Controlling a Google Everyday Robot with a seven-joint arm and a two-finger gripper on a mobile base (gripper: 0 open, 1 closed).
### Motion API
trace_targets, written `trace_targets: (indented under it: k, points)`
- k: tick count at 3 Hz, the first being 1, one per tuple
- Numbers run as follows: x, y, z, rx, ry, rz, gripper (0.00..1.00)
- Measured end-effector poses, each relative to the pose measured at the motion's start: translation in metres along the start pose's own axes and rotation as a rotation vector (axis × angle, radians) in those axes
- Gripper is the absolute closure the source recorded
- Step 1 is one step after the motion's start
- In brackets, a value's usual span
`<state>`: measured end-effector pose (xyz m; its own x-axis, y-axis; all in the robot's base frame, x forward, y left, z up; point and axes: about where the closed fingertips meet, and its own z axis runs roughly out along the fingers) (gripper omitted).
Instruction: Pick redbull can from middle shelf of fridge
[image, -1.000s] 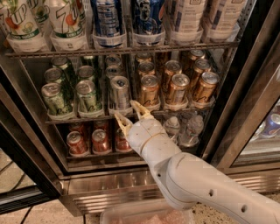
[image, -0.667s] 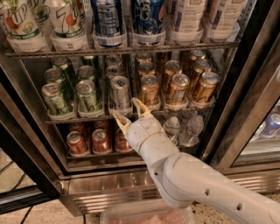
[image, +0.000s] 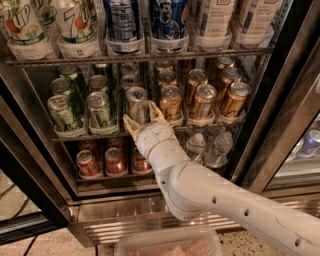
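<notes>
The redbull can (image: 136, 101), slim and silver with a pull-tab top, stands at the front of the middle shelf (image: 85, 136) of the fridge (image: 280, 130), between green cans and gold cans. My gripper (image: 143, 117) is right in front of the can's lower part. Its tan fingers (image: 155, 110) are open and spread to either side of the can's base. My white arm reaches in from the lower right and hides the shelf edge below the can.
Green cans (image: 99, 109) stand left of the redbull can and gold cans (image: 202, 100) right of it. Large bottles (image: 120, 22) fill the rack above, red cans (image: 114, 160) and water bottles (image: 218, 148) the rack below. A clear plastic tray (image: 167, 243) lies at the bottom.
My gripper has moved a little left, further into the fridge, so its fingers now flank the redbull can's base.
</notes>
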<state>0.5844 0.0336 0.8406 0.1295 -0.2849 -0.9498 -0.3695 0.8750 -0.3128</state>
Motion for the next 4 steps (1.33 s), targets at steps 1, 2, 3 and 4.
trace_targets:
  k: [1,2,3,4]
  points:
    - [-0.0010,0.0015,0.0028,-0.003,-0.003,0.001,0.50]
    - [-0.0006,0.0038,0.0072,-0.013,-0.001,0.004,0.63]
    - [0.0014,0.0056,0.0117,-0.028,0.004,0.010,0.83]
    - [0.0014,0.0056,0.0117,-0.028,0.004,0.010,1.00]
